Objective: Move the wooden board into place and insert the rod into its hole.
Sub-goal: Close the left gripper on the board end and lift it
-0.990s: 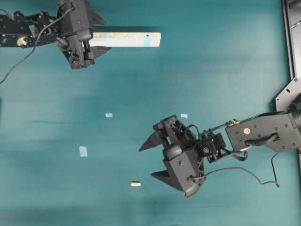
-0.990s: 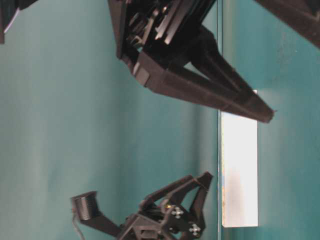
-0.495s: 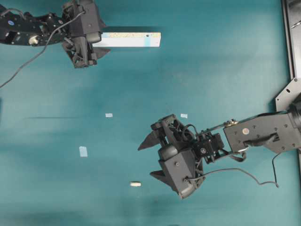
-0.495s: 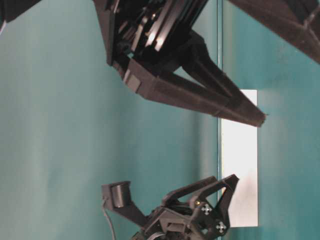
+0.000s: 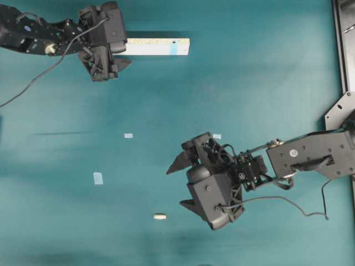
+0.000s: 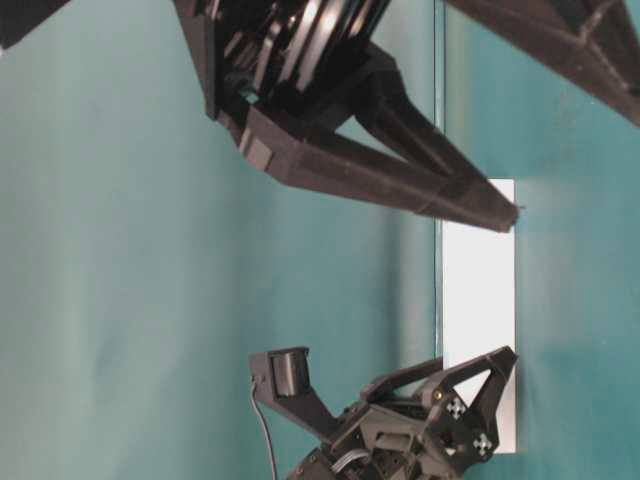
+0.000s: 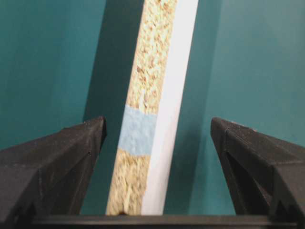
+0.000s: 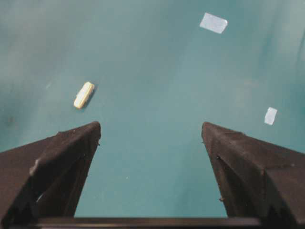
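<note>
The wooden board (image 5: 158,46) lies on the teal table at the far left; its speckled edge and light-blue patch show in the left wrist view (image 7: 152,95). It also shows in the table-level view (image 6: 478,320). My left gripper (image 5: 123,47) is open, with a jaw on each side of the board's left end and not touching it (image 7: 157,126). The rod (image 5: 160,216), a small cream peg, lies alone near the front. My right gripper (image 5: 175,188) is open and empty, just right of the rod, which lies ahead and left of its jaws (image 8: 84,94).
Three pale-blue tape squares lie on the table (image 5: 128,135), (image 5: 217,136), (image 5: 98,178); two show in the right wrist view (image 8: 213,22), (image 8: 270,115). A metal frame (image 5: 341,44) runs along the right edge.
My left gripper has moved down to the board, so its open jaws now straddle the board's left end. My right gripper has shifted slightly and stays open.
</note>
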You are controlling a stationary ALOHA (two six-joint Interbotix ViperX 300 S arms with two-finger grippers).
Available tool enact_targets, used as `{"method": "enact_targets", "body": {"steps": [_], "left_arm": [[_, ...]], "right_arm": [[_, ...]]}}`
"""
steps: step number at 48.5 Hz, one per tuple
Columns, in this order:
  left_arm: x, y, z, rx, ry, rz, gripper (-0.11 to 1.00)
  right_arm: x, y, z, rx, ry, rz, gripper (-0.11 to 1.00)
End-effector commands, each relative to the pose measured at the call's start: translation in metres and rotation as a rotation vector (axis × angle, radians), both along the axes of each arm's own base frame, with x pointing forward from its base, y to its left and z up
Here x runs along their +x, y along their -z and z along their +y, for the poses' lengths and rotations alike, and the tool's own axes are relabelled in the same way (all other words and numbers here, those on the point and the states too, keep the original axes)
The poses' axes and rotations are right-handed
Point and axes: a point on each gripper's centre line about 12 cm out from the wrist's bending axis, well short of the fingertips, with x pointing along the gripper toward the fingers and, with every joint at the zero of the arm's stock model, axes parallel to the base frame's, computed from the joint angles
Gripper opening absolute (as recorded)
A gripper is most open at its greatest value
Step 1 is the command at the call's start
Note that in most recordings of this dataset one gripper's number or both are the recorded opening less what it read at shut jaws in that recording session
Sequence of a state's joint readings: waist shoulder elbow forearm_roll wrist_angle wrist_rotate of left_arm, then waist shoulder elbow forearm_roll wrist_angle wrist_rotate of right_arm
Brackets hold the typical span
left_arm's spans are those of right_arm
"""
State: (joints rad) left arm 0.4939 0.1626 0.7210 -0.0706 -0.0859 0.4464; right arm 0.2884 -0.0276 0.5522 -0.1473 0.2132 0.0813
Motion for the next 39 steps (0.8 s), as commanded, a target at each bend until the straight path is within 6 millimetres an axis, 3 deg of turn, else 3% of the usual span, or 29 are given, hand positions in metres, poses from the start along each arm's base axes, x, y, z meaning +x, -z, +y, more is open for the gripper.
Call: {"method": "enact_targets", "body": {"steps": [1,20,24,34,39], "left_arm": [[0.008,-0.009,0.008,0.026,-0.002,-0.033,0.9],[0.01,0.004,0.012,0.013,-0.008,-0.009,0.85],[0.01,0.004,0.012,0.012,-0.01,-0.009,0.74],[0.007,0.008,0.01,0.001,-0.013,0.004,0.24],[0.007,0.007,0.011,-0.002,-0.019,-0.001,0.22]], "right_arm": [[0.002,-0.022,0.003,0.028,0.005,-0.053,0.99],[0.002,-0.022,0.002,0.031,0.008,-0.054,0.99],[0.002,-0.022,0.002,0.03,0.009,-0.052,0.99],[0.002,-0.023,0.003,0.031,0.007,-0.054,0.99],[0.001,-0.025,0.002,0.028,0.006,-0.055,0.99]]}}
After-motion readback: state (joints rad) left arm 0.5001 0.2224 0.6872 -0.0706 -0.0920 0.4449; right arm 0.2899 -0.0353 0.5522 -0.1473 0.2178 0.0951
